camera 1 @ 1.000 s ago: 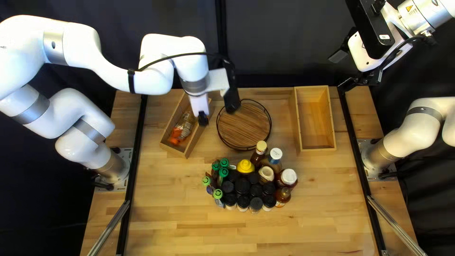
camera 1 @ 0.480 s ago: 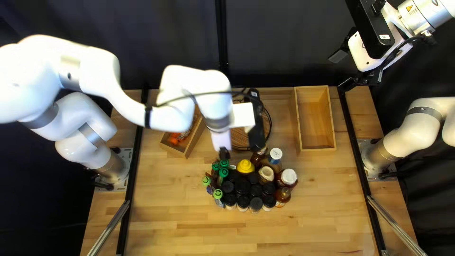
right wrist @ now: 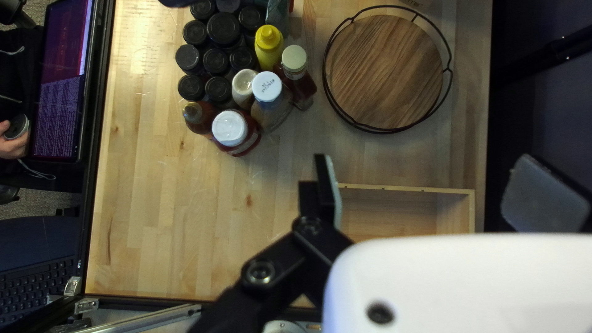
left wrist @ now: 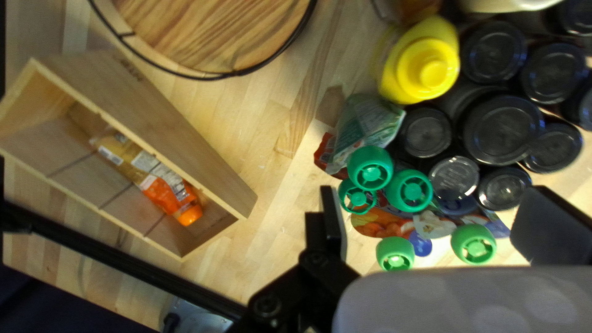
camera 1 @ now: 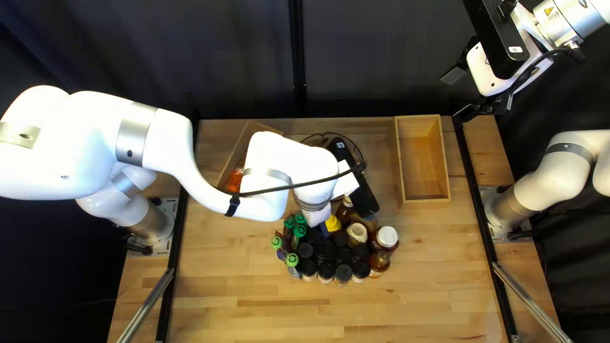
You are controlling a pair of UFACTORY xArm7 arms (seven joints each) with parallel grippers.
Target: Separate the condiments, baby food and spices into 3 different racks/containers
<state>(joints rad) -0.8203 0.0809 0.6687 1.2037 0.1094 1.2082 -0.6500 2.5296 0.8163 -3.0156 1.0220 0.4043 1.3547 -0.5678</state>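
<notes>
left hand [camera 1: 318, 216] spread wide, green-capped pouches [left wrist: 409, 190] ahead of it

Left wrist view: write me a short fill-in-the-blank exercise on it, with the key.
The cap showing inside the wooden box is ____.
The squeeze bottle beside the dark lids is coloured ____.
The board of the tray is round and made of ____.
The left claw is not shut but ____.

orange; yellow; wood; open

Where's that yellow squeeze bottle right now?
In the top left view, the yellow squeeze bottle stands near the middle, between the green-capped pouches on its left and a brown bottle on its right, beside black-lidded jars.
</notes>
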